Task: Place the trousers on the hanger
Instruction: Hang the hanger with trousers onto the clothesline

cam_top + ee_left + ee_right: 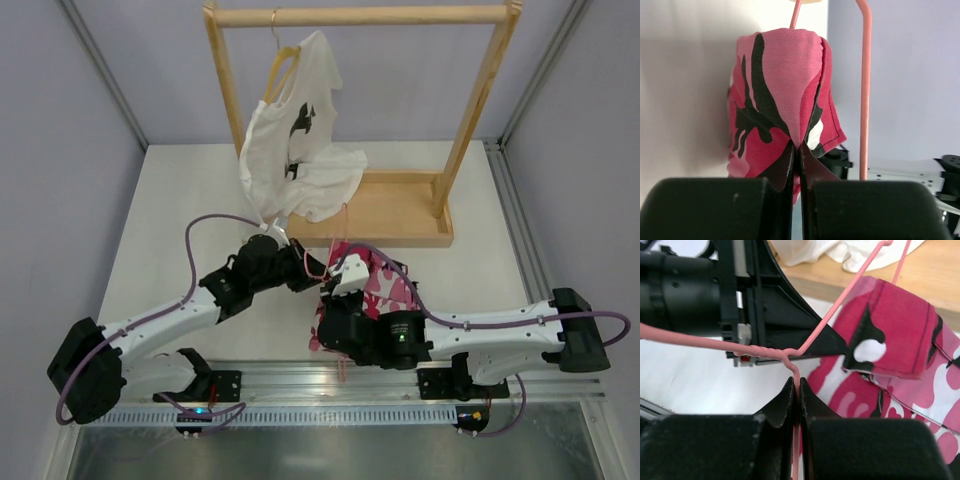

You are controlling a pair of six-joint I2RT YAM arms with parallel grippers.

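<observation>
**Feeding the trousers onto the hanger: part way there**

My left jaws are clenched on a fold of the camouflage trousers (775, 100), the pink, white and black cloth bunching up just in front of them. My right jaws are pinched shut on the thin pink wire hanger (840, 305), gripping its neck just below the twist. Both arms meet over the near middle of the worktop (180, 200), in front of the wooden rack (360, 15), where a white T-shirt (300, 150) droops from a wooden hanger (283, 62).

Most of the trousers lie in a heap on the worktop beside my right arm. One folded end is raised between the hanger's wires; in my right wrist view a wire runs down into that fold, so I judge the cloth has begun to pass through the triangle. I cannot tell whether it lies over the bottom bar yet.

Done, as I read it: hanger secured, trousers grasped, the two brought together. Left to do: draw the cloth further through until it drapes evenly on both sides, then let go.
</observation>
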